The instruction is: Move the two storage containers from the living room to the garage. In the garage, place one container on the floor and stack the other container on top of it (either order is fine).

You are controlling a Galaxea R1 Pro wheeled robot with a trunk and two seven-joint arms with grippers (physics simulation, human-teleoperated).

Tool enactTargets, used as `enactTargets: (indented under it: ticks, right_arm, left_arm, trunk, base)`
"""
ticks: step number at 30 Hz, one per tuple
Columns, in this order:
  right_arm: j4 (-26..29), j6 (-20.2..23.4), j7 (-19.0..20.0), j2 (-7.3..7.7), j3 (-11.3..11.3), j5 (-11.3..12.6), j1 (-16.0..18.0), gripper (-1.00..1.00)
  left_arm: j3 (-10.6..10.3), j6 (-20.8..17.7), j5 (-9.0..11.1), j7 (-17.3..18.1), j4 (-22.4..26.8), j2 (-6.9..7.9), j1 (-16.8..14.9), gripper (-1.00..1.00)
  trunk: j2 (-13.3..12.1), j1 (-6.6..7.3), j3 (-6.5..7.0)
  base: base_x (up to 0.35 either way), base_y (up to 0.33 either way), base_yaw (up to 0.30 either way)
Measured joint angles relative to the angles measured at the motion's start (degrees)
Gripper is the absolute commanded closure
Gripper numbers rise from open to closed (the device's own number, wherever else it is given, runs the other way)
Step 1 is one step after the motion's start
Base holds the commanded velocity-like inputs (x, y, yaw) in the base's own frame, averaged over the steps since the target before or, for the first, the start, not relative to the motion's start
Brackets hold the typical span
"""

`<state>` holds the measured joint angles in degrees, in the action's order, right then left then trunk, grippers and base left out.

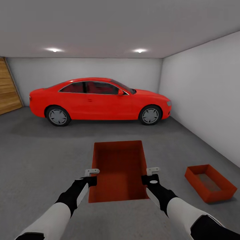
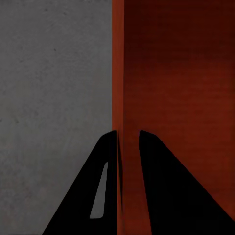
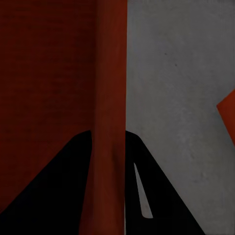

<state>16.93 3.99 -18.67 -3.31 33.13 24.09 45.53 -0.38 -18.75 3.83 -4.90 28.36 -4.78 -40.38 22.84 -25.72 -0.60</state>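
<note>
In the garage, one orange-red storage container (image 1: 118,170) hangs in front of me, open side up, held between both arms above the grey concrete floor (image 1: 40,156). My left gripper (image 1: 91,173) is shut on its left wall (image 2: 117,73), one finger on each side of it. In the same way my right gripper (image 1: 152,171) is shut on the right wall (image 3: 110,73). The other storage container (image 1: 196,185) sits on the floor to my right, apart from the held one; a corner of that container (image 3: 227,112) shows in the right wrist view.
A red car (image 1: 100,98) is parked across the back of the garage. A white wall (image 1: 206,100) runs along the right, just past the floor container. A wooden panel (image 1: 8,86) stands at the far left. Open floor lies between me and the car.
</note>
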Motion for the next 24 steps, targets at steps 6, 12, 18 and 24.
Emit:
enactTargets:
  ticks: [6, 12, 18, 24]
  right_arm:
    - [0.0, 0.0, 0.0, 0.0, 0.0, 0.0, 0.0, 1.0]
    - [0.0, 0.0, 0.0, 0.0, 0.0, 0.0, 0.0, 1.0]
    - [0.0, 0.0, 0.0, -0.01, 0.0, 0.1, 0.0, 1.0]
    - [0.0, 0.0, 0.0, -0.01, 0.0, 0.0, 0.0, 1.0]
  left_arm:
    - [0.0, 0.0, 0.0, 0.0, 0.0, 0.0, 0.0, 1.0]
    - [0.0, 0.0, 0.0, 0.0, 0.0, 0.0, 0.0, 1.0]
    - [0.0, 0.0, 0.0, 0.0, -0.1, 0.0, 0.0, 1.0]
    - [0.0, 0.0, 0.0, 0.0, -0.1, 0.0, 0.0, 1.0]
  trunk:
    - [0.0, 0.0, 0.0]
    - [0.0, 0.0, 0.0]
    - [0.0, 0.0, 0.0]
    - [0.0, 0.0, 0.0]
  base:
    - [0.321, 0.0, 0.0]
    - [0.321, 0.0, 0.0]
    - [0.321, 0.0, 0.0]
    - [0.321, 0.0, 0.0]
